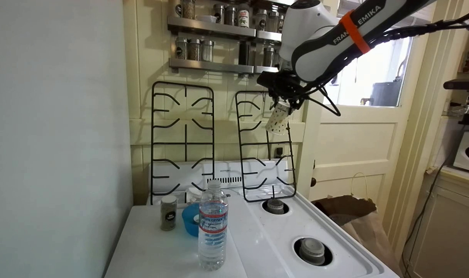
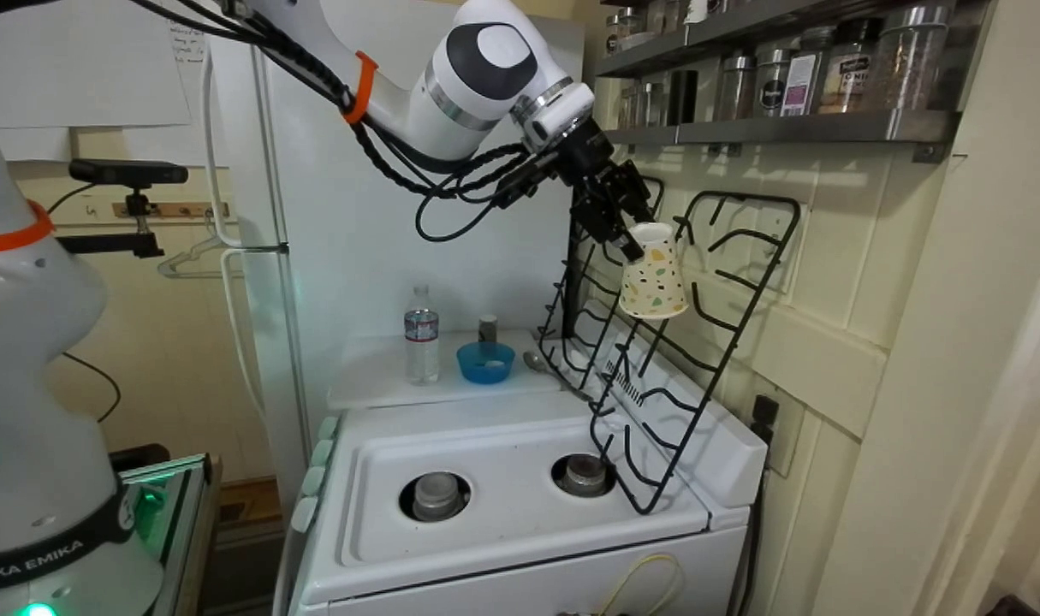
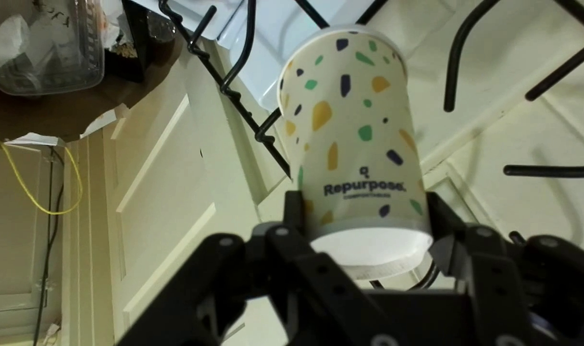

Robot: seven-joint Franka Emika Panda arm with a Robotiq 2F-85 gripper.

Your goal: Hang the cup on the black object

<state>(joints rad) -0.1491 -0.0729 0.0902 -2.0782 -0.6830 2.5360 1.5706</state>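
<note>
My black two-fingered gripper [image 3: 364, 210] pinches the cream, colour-flecked paper cup [image 3: 354, 134] by its narrower end; free room lies below; just beyond is the black metal stove grate [image 1: 268, 143], contact unclear.

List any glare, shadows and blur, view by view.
In an exterior view, the door window is largely blown out; in the wrist view, the black grate throws soft shadows on the wall, the gripper looks slightly blurred, large lettering on the cup is legible.
</note>
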